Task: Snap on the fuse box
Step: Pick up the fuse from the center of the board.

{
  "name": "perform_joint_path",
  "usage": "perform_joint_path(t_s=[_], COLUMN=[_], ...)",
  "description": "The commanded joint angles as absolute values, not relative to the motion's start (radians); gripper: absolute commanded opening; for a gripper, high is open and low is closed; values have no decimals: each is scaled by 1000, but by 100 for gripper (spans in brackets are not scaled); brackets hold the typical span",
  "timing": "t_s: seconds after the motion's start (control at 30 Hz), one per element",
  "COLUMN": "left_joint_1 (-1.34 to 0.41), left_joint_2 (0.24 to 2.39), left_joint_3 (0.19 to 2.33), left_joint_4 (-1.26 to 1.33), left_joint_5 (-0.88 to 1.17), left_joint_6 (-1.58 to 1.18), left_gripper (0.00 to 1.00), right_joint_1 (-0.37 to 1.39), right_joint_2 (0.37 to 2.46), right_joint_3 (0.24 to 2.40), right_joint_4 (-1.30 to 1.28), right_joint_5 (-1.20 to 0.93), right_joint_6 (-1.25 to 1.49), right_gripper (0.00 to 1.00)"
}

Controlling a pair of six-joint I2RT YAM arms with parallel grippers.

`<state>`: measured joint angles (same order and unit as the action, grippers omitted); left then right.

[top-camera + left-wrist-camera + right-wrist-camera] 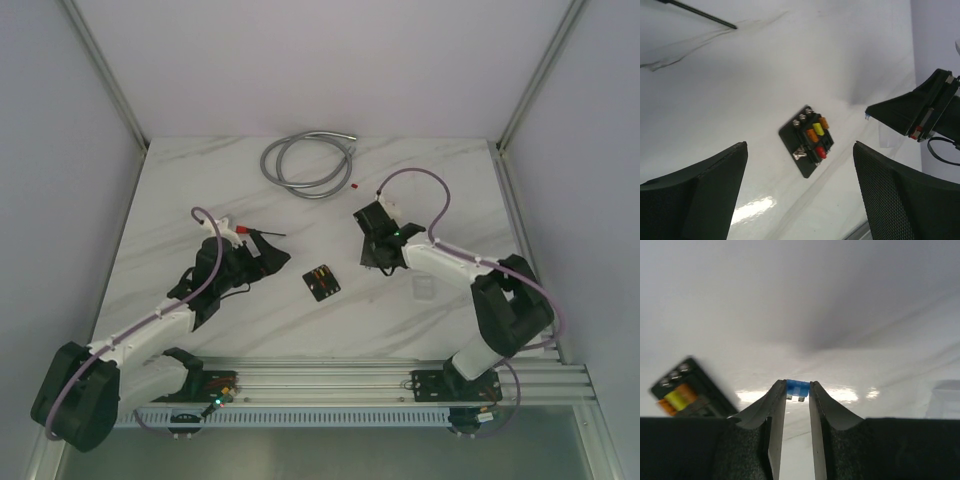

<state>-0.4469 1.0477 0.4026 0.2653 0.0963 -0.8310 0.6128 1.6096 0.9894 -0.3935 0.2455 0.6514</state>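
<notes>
We pinch a blue fuse (797,386) in our right hand (797,390); our left hand (265,256) hangs open. The fuse box (321,282) lies between them, left of the right hand.

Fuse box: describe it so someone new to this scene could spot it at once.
On the white marble table, look near its middle. The fuse box lies flat there, a small black square block. Unlike the clear square piece to its right, it shows orange, yellow and red fuses on top.
</notes>
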Motion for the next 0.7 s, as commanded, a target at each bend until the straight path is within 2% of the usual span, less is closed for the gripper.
perform_joint_path(t_s=[0.0,0.27,0.47,0.67], left_joint_1=[-486,-625,-714,-767], left_joint_2=[1029,1059,1100,1187], left_joint_3=[392,404,420,495], left_joint_4=[382,546,693,716], left_joint_5=[121,10,-75,-76], left_joint_6=[-840,-834,-806,-751], left_gripper=[94,85,69,55], right_joint_1=[653,718,756,780], right_joint_2=[1532,1430,1391,1376], right_joint_3=[1003,1011,1015,1015], right_joint_4=[-319,-230,-182,-152], right_joint_5=[237,244,228,211], right_joint_6=[685,755,808,831], right_gripper=[24,24,25,25])
